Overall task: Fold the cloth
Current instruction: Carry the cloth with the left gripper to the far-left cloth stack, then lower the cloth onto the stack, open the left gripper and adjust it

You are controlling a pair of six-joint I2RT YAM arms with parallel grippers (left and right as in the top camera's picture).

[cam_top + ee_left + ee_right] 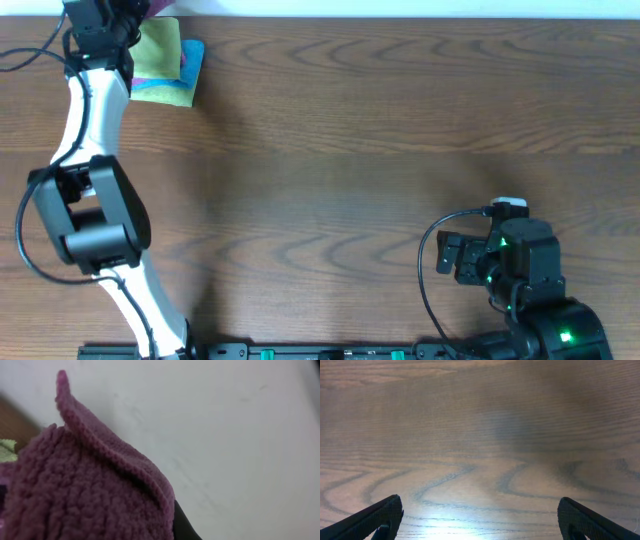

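1. Cloth (85, 485): maroon, fuzzy pile, its stitched hem standing up in a curled ridge and filling the lower left of the left wrist view.
2. Overhead, it is a pink sliver at the far left corner of the table (350, 150), by the left gripper (128, 12) and just above a stack (170, 65) of green and blue fabric.
3. Left jaws are shut and pinch the fabric.
4. Right gripper (479, 502): fingers spread wide, holding nothing, over bare wood at the near right.
5. Brown grained tabletop with glare; white wall (225, 420) behind.
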